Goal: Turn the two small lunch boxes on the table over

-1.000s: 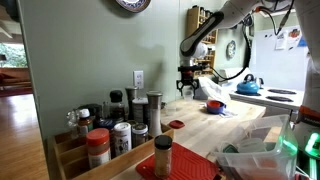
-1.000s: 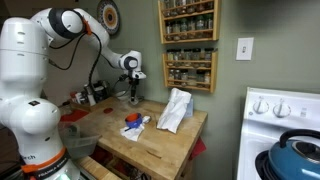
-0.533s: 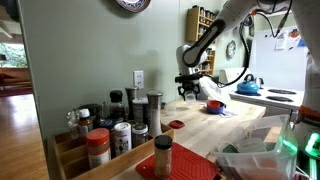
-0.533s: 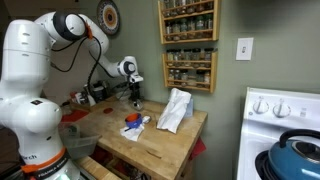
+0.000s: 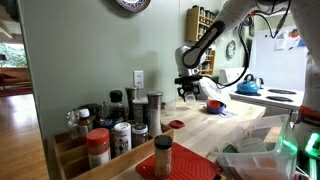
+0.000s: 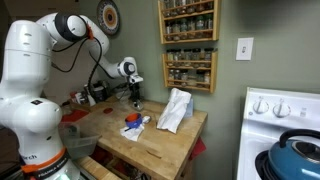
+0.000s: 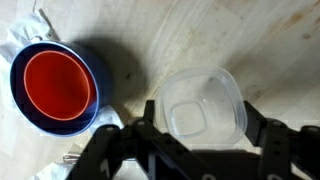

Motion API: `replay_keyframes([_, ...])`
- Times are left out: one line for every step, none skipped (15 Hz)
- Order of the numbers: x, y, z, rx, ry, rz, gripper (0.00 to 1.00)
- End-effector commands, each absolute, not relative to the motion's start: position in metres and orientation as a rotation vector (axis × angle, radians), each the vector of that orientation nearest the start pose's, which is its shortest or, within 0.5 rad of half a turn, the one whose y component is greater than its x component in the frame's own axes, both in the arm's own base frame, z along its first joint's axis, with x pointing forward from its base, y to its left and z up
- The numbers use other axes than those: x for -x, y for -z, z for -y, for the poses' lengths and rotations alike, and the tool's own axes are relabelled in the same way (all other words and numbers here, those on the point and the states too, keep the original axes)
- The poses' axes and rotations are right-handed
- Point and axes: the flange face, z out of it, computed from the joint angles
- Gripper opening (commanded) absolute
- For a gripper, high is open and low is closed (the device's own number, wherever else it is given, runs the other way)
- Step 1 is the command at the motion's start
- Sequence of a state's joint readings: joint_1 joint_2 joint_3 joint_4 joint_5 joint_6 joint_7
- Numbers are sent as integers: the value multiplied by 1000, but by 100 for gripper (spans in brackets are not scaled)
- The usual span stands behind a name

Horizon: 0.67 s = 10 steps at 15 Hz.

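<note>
A clear plastic lunch box (image 7: 200, 100) sits open side up between my gripper's (image 7: 200, 128) two black fingers, which press on its left and right sides. It is low over the pale wood table (image 7: 200, 35). A red bowl (image 7: 58, 85) nested in a blue bowl (image 7: 97, 60) rests on a white cloth (image 7: 20, 40) just to the left. In both exterior views the gripper (image 5: 188, 95) (image 6: 133, 100) points down near the table's back edge by the wall. The bowls (image 6: 132, 122) lie in front of it.
A white bag (image 6: 176, 110) stands on the table (image 6: 160, 145). A spice rack (image 6: 188, 45) hangs on the wall. A white stove (image 6: 285, 120) with a blue kettle (image 6: 295, 155) is to one side. Spice jars (image 5: 110, 135) crowd the near end.
The gripper dropped slightly toward the table between one second and half a second ago. It is still moving.
</note>
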State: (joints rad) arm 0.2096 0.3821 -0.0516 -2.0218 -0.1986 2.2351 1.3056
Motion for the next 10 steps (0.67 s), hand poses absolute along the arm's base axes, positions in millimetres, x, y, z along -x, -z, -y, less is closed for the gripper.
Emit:
replay_keyframes([-571, -226, -104, 3112, -1, -1555, 56])
replay_keyframes([-570, -221, -109, 3127, -3, -1567, 56])
replay_keyframes([-569, -217, -113, 3141, 0, -1577, 56])
replay_keyframes([-567, -213, -117, 3171, 20, -1569, 56])
replay_keyframes([-567, -214, -122, 3195, 30, -1559, 56])
replay_keyframes([-566, -215, -125, 3212, 45, -1528, 95])
replay_keyframes([-566, -217, -127, 3220, 51, -1514, 96])
replay_keyframes([-566, -219, -127, 3227, 68, -1501, 100])
replay_keyframes([-565, -224, -127, 3224, 80, -1487, 100])
replay_keyframes([-565, -228, -125, 3217, 93, -1482, 100])
